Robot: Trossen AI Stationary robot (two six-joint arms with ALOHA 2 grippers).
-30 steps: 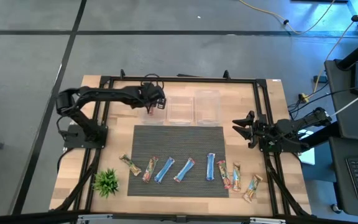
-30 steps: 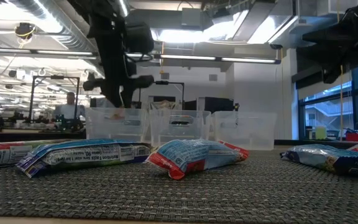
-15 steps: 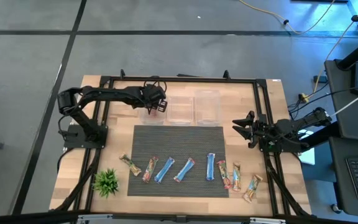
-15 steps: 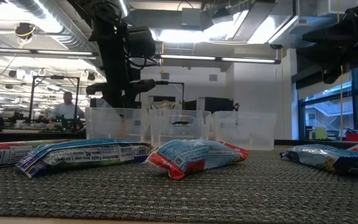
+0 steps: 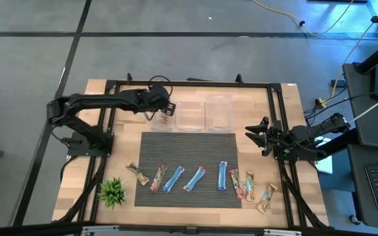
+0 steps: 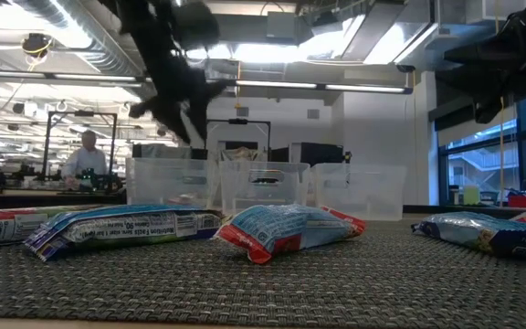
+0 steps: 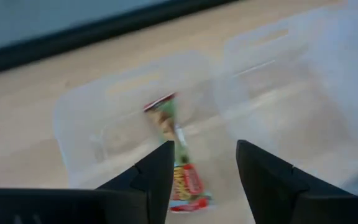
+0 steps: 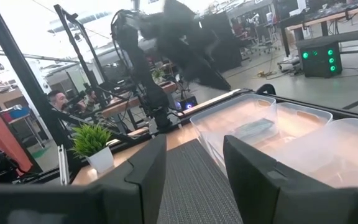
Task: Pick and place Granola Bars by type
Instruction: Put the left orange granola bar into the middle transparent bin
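Observation:
My left gripper [image 5: 165,109] hangs open and empty above the leftmost of three clear bins [image 5: 163,120] at the table's far side; in the low view it [image 6: 186,108] is well above the bin rim. One red-and-multicoloured granola bar [image 7: 176,155] lies flat on that bin's floor, below the open fingers [image 7: 204,152]. Several more bars lie in a row on the grey mat: blue ones [image 5: 195,178] in the middle, red-and-multicoloured [image 5: 158,177] and tan-gold ones [image 5: 266,197] toward the ends. My right gripper [image 5: 257,136] waits open and empty at the table's right edge.
The middle bin [image 5: 190,115] and the right bin [image 5: 219,113] stand beside the left one. A small green plant [image 5: 112,191] stands at the near left corner. The black frame rails [image 5: 110,118] run along the table's sides. People show in the room behind.
My left gripper has dipped down into the leftmost bin and then risen clear above its rim, tipping as it went. The red-and-multicoloured bar now lies on the bin floor. My right arm has kept still.

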